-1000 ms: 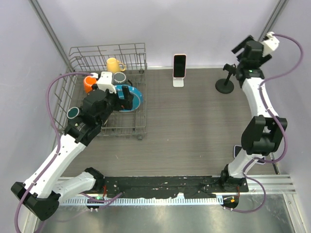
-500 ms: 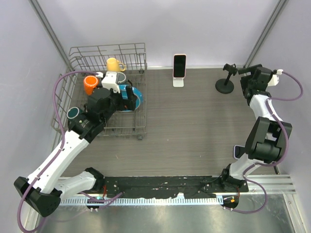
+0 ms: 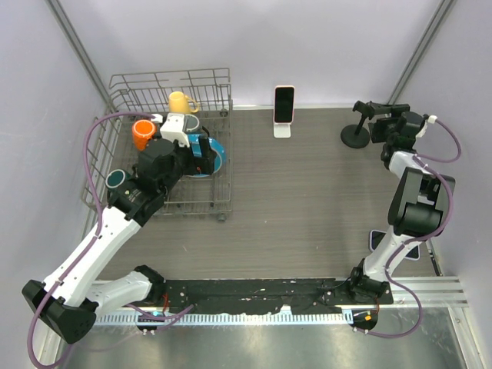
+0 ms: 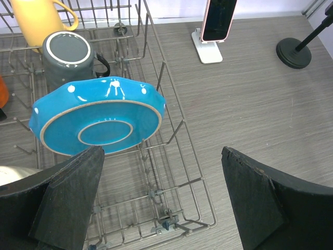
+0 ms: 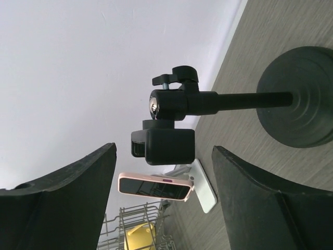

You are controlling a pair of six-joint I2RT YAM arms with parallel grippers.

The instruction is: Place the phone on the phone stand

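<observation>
The phone (image 3: pixel 284 103), dark-screened in a pink case, leans upright on the white phone stand (image 3: pixel 282 130) at the back middle of the table. Both show in the left wrist view, phone (image 4: pixel 218 18) on stand (image 4: pixel 209 51), and in the right wrist view, phone (image 5: pixel 155 186) on stand (image 5: pixel 204 188). My left gripper (image 3: pixel 201 154) hangs open and empty over the dish rack, far left of the phone. In its own view (image 4: pixel 161 156) the jaws stand wide apart. My right gripper (image 3: pixel 382 115) is open and empty at the back right, well right of the phone (image 5: pixel 164 151).
A wire dish rack (image 3: pixel 223 201) at back left holds a blue plate (image 3: pixel 209 156), a yellow mug (image 3: pixel 179 101), a grey mug (image 4: pixel 66 52) and an orange cup (image 3: pixel 140 132). A black post mount with a round base (image 3: pixel 356 136) stands just left of my right gripper.
My right gripper came down from high at the back right and now sits level beside the black post mount. My left gripper stayed about where it was over the rack. The phone has not moved.
</observation>
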